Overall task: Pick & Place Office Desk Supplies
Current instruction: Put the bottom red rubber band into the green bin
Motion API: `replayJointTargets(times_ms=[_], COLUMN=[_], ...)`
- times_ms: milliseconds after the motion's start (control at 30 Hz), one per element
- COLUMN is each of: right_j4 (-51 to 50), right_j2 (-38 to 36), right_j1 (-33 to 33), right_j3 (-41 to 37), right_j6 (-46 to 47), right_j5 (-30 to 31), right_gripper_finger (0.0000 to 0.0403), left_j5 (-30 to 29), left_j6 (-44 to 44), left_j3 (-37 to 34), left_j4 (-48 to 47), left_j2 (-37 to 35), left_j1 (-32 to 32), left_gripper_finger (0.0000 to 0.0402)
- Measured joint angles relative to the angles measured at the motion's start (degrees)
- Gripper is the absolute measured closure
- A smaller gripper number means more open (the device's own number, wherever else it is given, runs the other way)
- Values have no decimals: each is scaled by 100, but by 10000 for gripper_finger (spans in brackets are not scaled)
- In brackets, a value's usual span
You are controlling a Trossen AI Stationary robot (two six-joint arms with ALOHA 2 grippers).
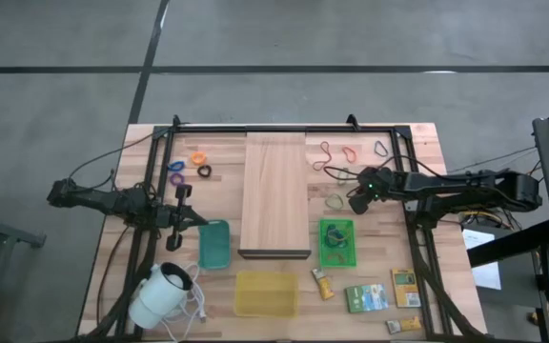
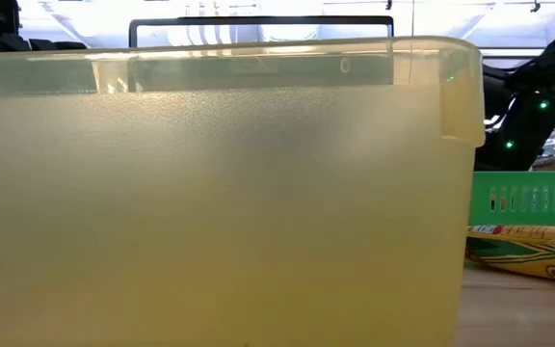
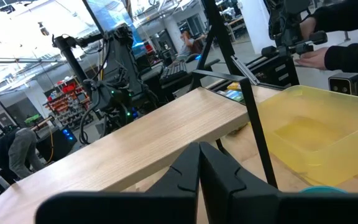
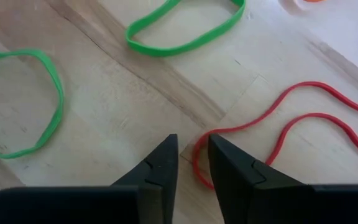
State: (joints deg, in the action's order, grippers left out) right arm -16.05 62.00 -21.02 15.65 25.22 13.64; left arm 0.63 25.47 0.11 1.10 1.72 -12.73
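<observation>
Right gripper: down at the table near its right edge, toward the far side; jaws narrowed to a slim gap, nothing clamped yet
Red rubber band: flat on the wood; its looped end lies just beside the fingertips, partly at the gap, and its two strands trail away to one side
Key relation: the band's long axis runs off sideways from the jaws, so only the loop end is in reach; the closing likely has to catch that curve
Green bands: two loops ahead of the jaws, well clear
Left gripper: jaws together, empty, waiting by the table's left edge near the teal tray
Nearer arm: the right one, by far
Likely destination: green tray, just nearer than the right gripper
</observation>
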Motion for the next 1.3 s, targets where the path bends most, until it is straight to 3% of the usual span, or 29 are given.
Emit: replayJointTargets(times_ms=[267, 733, 1133, 1300], right_j4=[3, -85, -1674, -2145], right_j2=[0, -50, -66, -68], right_j1=[-4, -4, 2, 45], right_j3=[8, 95, 1385, 1989], right_j6=[-16, 72, 72, 21], right_j5=[64, 126, 68, -303], right_gripper_finger=[391, 395, 395, 395], left_j5=[1, 1, 0, 1], left_j6=[-1, -2, -2, -1], left_j3=[1, 0, 0, 1], left_j4=[0, 1, 0, 1], left_j2=[0, 1, 1, 1], left_j1=[-2, -4, -4, -3], left_gripper_finger=[390, 390, 390, 390])
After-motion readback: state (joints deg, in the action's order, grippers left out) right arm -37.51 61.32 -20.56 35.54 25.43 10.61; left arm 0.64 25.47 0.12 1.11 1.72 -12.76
